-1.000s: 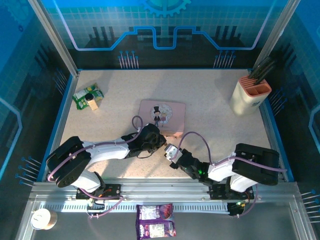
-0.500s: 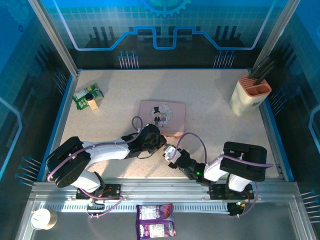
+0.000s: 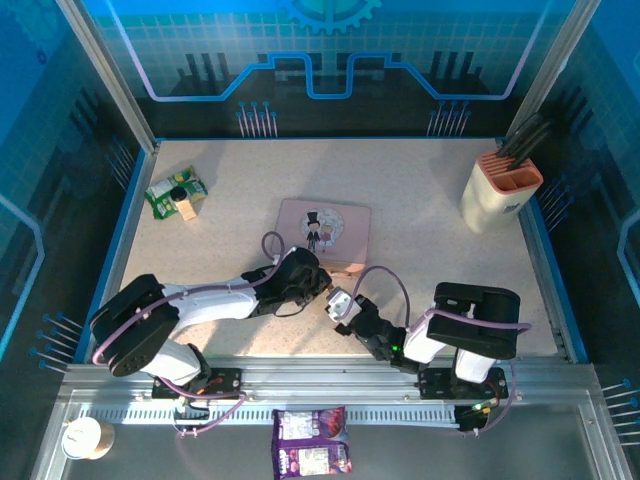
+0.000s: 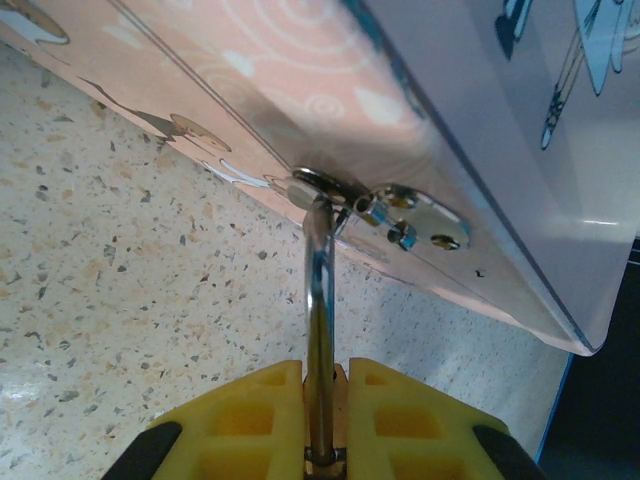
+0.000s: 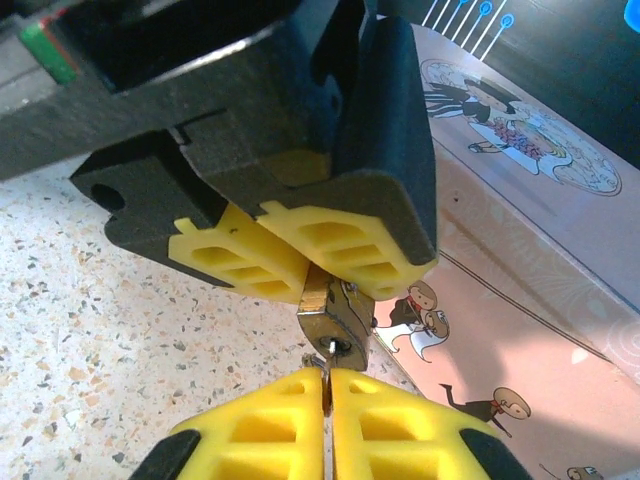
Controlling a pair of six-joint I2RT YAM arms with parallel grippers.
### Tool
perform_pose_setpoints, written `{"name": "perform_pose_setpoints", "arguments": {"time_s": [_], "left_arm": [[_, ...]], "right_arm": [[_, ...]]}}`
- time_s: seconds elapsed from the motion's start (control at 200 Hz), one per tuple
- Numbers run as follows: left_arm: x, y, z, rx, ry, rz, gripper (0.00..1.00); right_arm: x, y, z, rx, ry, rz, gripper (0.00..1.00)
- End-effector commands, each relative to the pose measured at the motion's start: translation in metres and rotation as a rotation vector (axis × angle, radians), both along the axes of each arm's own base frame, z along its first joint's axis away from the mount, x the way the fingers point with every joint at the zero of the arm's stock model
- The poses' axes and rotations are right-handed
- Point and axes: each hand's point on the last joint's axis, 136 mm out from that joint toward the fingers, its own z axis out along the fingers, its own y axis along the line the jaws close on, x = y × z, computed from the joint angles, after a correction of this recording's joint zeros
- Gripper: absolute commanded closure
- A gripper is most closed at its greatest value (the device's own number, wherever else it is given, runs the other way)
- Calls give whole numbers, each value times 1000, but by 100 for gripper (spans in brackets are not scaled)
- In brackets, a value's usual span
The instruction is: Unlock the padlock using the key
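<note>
Overhead view: a fixed camera above and behind the arm bases (image 3: 195, 382) looks down and forward from a distance. It takes in the whole speckled surface (image 3: 430, 200), with the pink tin (image 3: 323, 232) near its middle.

Left wrist view: very close and low over the surface, facing along its own yellow fingers (image 4: 250, 420) and the shackle of the padlock (image 4: 318, 290) toward the tin's side.

Right wrist view: equally close, facing along the key (image 5: 325, 385) at the padlock's brass body, with the left tool (image 5: 296, 262) and the tin beyond.

Both wrist views share the padlock, seen from opposite ends. All three share the tin.
</note>
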Motion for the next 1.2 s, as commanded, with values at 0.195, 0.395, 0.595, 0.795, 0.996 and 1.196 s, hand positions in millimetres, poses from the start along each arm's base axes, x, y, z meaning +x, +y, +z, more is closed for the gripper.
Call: {"name": "perform_pose_setpoints", "arguments": {"time_s": [0.195,0.395,0.595,0.795,0.996,1.196], "left_arm": [[4,-28,39,-136,-79,-50,93],[8,-43,39,-145,-78,-75,92],[9,-54,41,-145,-79,-95,90],[7,-55,41,-139,-78,-98,88],[6,-55,40,-141,-70,-95,87],[6,-56,40,-143,-71,-100,84]], "right_arm": [[5,2,26,375,406,-73,96],[6,-24,15,666,720,-180,100],[2,-19,8,770,814,-170,100],[5,-19,2,779,793,-159,100],[5,-22,-6,746,784,-169,100],[6,-23,-5,729,762,-161,100]]}}
